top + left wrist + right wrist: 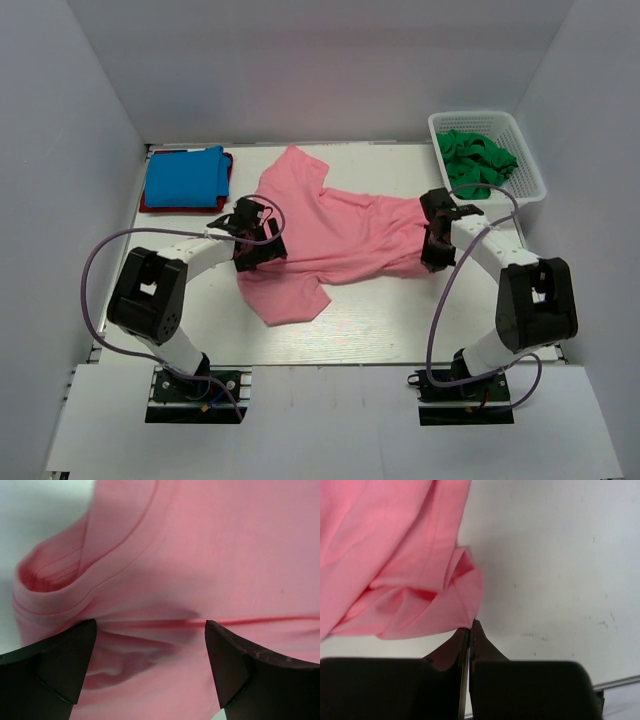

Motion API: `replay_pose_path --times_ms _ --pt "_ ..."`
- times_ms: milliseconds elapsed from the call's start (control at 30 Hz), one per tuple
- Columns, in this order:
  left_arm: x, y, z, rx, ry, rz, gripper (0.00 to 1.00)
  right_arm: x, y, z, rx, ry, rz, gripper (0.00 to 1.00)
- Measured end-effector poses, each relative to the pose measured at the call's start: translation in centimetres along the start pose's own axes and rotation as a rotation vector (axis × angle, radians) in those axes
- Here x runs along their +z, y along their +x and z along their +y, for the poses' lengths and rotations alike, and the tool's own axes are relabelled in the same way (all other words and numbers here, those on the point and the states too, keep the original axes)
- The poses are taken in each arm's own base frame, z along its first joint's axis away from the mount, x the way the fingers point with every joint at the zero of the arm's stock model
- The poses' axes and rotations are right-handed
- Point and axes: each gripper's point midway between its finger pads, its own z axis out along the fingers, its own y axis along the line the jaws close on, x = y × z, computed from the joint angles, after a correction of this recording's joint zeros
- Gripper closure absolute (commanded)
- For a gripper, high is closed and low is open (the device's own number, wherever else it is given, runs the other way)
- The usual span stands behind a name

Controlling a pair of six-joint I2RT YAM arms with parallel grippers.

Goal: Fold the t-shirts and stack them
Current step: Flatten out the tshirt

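Right gripper [471, 623] sits shut at the limp pink shirt's [340, 235] hem corner, a good hold; left gripper [150, 625] gapes empty.

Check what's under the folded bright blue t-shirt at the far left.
A red cloth t-shirt lies under the bright blue cloth t-shirt; only its edges show along the near and right sides. The rest is covered, so its fold cannot be judged.

A rumpled salmon pink t-shirt [340, 235] lies centre, a folded blue t-shirt [185, 177] atop a red t-shirt [229, 168] far left, green t-shirts [478, 160] heaped far right.
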Motion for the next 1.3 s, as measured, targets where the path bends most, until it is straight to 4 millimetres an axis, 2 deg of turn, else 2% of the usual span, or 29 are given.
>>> replay_pose_path --times_ms 200,433,500,700,833,933,1000,1067,1200,1233,1267,1300 --pt "-0.8 0.9 2.6 -0.007 -0.108 0.026 0.0 -1.6 4.1 -2.4 0.029 0.024 0.085 1.0" --pt "-1.0 0.9 4.0 -0.02 -0.158 0.044 0.0 -3.3 5.2 -4.6 0.08 0.072 0.108 1.0" --pt "-1.1 0.9 3.9 -0.015 -0.149 0.046 0.0 -4.4 4.5 -4.0 0.066 0.021 0.094 1.0" --pt "-1.2 0.4 3.0 0.006 -0.097 0.047 0.0 -9.4 -0.7 -0.6 0.004 -0.206 -0.076 1.0" --pt "-1.7 -2.1 0.9 0.02 -0.044 0.003 0.0 -11.0 -2.9 0.9 -0.046 -0.279 -0.11 1.0" --pt "-1.8 -4.6 -0.9 0.027 -0.005 -0.043 0.0 -10.2 -4.4 1.9 -0.072 -0.292 -0.091 1.0" --pt "-1.6 -5.3 -1.5 0.029 0.009 -0.057 0.0 -9.0 -5.2 2.6 -0.086 -0.292 -0.072 1.0" --pt "-1.3 -5.3 -1.4 0.034 0.008 -0.051 0.0 -7.8 -5.7 3.3 -0.097 -0.296 -0.037 1.0" --pt "-0.7 -4.8 -1.1 0.039 -0.004 -0.029 0.0 -5.0 -7.8 5.0 -0.11 -0.306 0.001 0.99" --pt "-0.6 -4.6 -1.1 0.042 -0.006 -0.022 0.0 -4.2 -8.3 5.4 -0.111 -0.302 0.012 0.94" --pt "-0.4 -4.5 -0.9 0.043 -0.01 -0.016 0.0 -3.3 -9.0 5.7 -0.113 -0.293 0.014 0.85" --pt "-0.3 -4.4 -0.9 0.044 -0.013 -0.011 0.0 -2.5 -9.4 5.8 -0.108 -0.282 0.012 0.66"
